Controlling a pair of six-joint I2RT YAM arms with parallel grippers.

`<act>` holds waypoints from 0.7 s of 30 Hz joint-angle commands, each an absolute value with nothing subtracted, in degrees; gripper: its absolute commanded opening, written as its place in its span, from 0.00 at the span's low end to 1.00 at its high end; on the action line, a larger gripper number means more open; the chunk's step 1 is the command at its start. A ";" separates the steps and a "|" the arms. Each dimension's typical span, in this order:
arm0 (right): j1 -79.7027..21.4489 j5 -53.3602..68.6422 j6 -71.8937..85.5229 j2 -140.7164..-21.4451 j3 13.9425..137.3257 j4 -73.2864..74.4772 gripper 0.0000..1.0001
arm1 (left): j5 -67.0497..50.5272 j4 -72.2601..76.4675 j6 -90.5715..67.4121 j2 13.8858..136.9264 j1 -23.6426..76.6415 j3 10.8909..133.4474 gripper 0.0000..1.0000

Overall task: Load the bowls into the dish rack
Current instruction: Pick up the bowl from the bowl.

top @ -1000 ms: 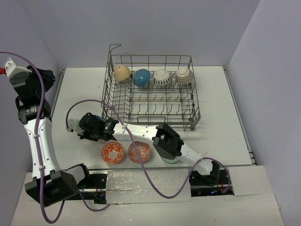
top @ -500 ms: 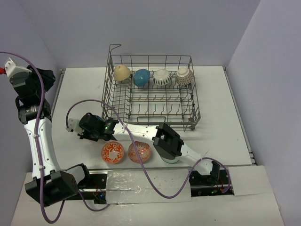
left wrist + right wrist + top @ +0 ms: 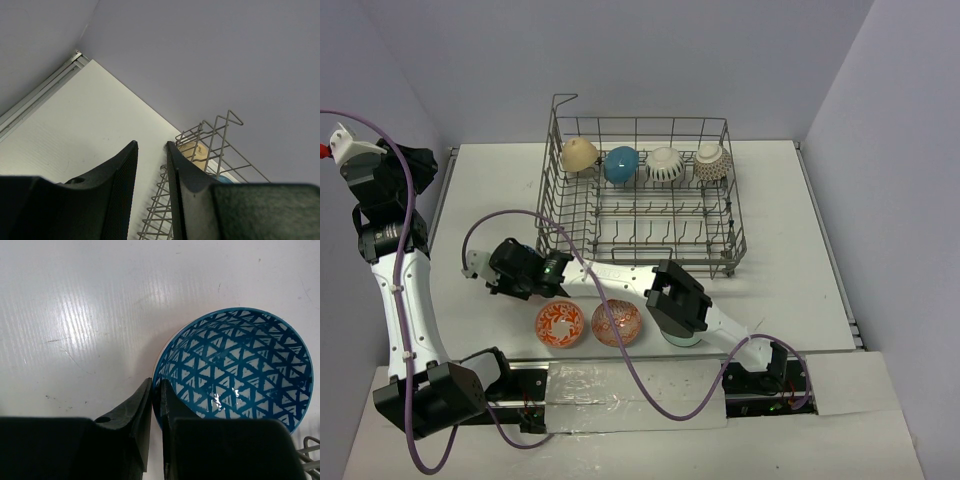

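Note:
My right gripper [image 3: 156, 386] is shut on the left rim of a blue-white patterned bowl [image 3: 235, 365], one finger inside and one outside. In the top view this gripper [image 3: 515, 270] is left of the dish rack [image 3: 640, 240] and hides most of that bowl. In the rack's far row stand a tan bowl [image 3: 581, 153], a teal-blue bowl [image 3: 620, 163], a white striped bowl [image 3: 666, 165] and a patterned bowl [image 3: 711, 161]. Two orange-red patterned bowls [image 3: 560, 324] [image 3: 617, 323] sit on the table near the front. My left gripper [image 3: 151, 150] is open and empty, raised at the far left [image 3: 420, 162].
A pale green bowl [image 3: 680, 340] is partly hidden under the right arm's elbow. The right arm lies across the table in front of the rack. The rack's corner [image 3: 210, 145] and the tan bowl [image 3: 195, 152] show in the left wrist view. Walls close the table's back and sides.
The right wrist has shifted very slightly, still gripping the bowl's rim. The left arm has not moved.

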State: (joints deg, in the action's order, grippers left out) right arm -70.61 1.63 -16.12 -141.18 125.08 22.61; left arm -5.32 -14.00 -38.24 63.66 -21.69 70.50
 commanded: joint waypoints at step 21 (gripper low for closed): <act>-70.05 1.76 -14.77 -134.65 124.72 22.76 0.00 | -6.86 -11.16 -38.41 64.07 -22.06 70.05 0.36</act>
State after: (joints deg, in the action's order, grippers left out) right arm -70.46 1.58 -15.64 -140.29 124.46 23.22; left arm -5.39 -13.98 -38.22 64.03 -21.69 70.48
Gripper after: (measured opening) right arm 0.160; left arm 0.355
